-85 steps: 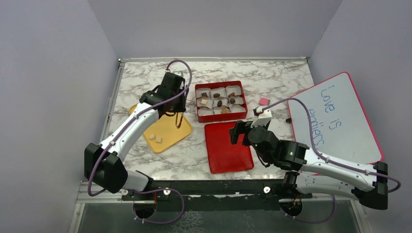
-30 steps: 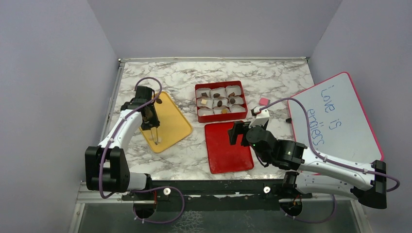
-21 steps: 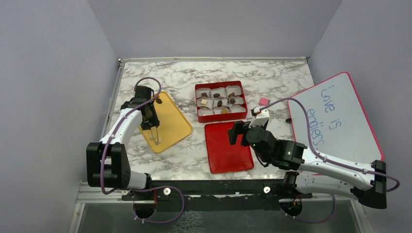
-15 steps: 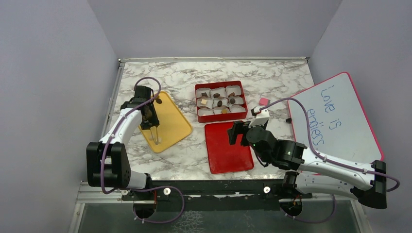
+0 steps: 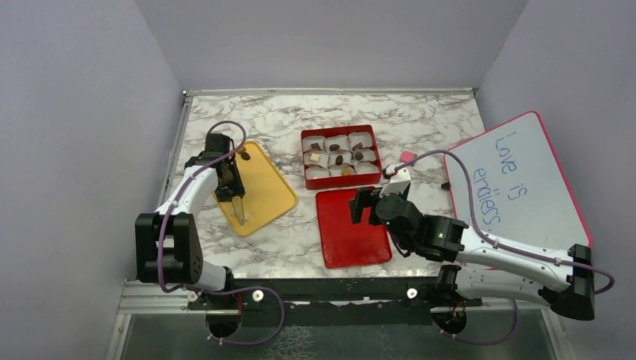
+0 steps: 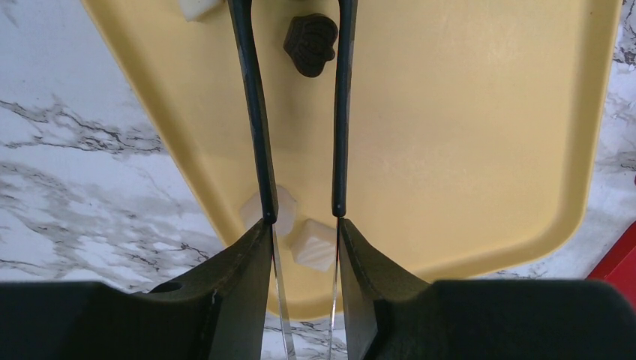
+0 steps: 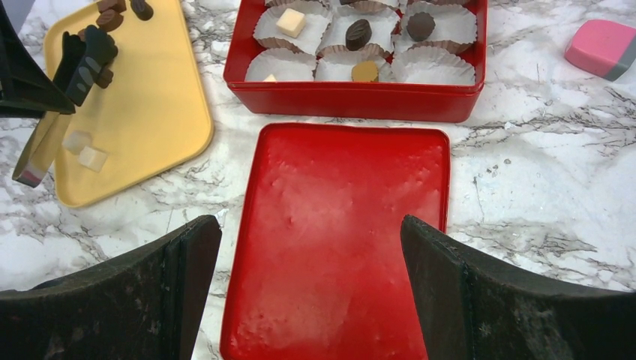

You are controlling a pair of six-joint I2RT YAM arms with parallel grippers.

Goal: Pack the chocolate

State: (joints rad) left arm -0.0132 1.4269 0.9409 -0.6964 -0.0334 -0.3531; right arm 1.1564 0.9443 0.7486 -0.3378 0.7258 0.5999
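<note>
Marble-patterned table (image 5: 330, 112) is shared, in the top view, by a red lid (image 5: 352, 229) at six o'clock of a red box (image 5: 341, 182) and a yellow tray (image 5: 266, 187) at nine o'clock of it. The right gripper (image 7: 306, 232) is spread wide above the lid, empty. The left gripper (image 6: 304, 225) is narrowed onto tongs (image 6: 253, 112), whose blades are parted; no piece looks gripped. Chocolate is found partly in the box's paper cups and partly on the tray: dark pieces (image 7: 112, 15) at its twelve o'clock corner, two pale cubes (image 6: 315, 246) just beside each other at its six o'clock end, under the tongs. A cube is judged the pick in hand. One alone should be straddled, its neighbour left outside, and squeezed lightly.
</note>
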